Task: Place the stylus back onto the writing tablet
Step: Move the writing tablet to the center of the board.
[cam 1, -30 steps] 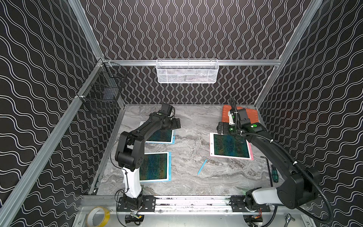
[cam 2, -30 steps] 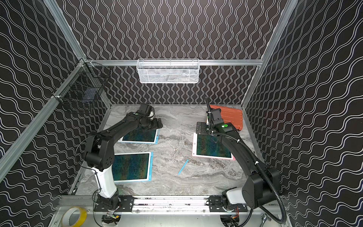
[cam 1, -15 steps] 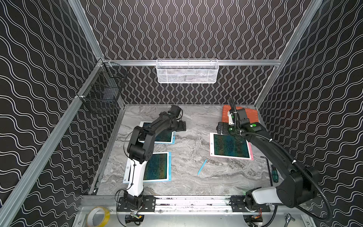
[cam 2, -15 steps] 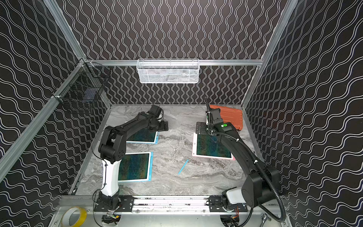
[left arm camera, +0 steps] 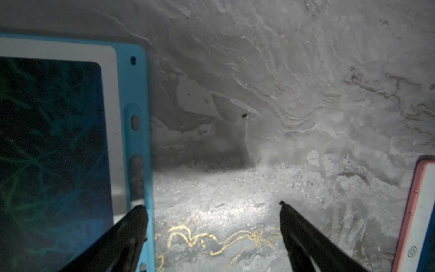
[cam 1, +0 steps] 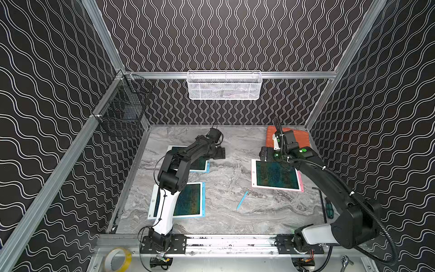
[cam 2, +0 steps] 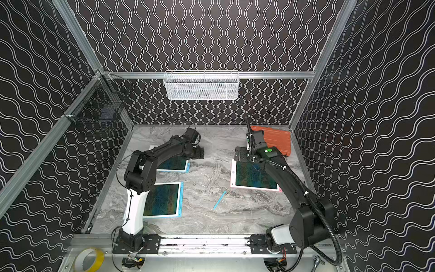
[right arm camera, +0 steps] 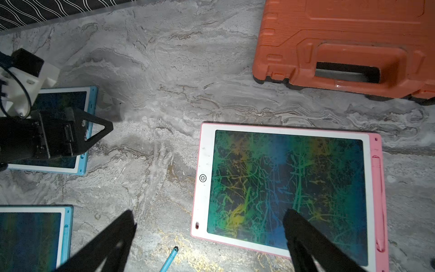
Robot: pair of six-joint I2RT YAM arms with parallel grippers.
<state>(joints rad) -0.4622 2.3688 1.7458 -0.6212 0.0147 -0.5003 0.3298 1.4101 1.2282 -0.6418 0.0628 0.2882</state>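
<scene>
As stylus (cam 1: 242, 200) lies loose, left hand (left arm camera: 211, 206) spread, seemingly empty

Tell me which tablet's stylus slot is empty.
The far blue tablet, by the left hand: its slot is bare. The pink tablet holds a pink stylus; the near blue tablet looks filled.

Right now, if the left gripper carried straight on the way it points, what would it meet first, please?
Probably the bare marble table: the open left gripper aims down at it, between the blue tablet and the pink tablet, though depth is unclear.
</scene>
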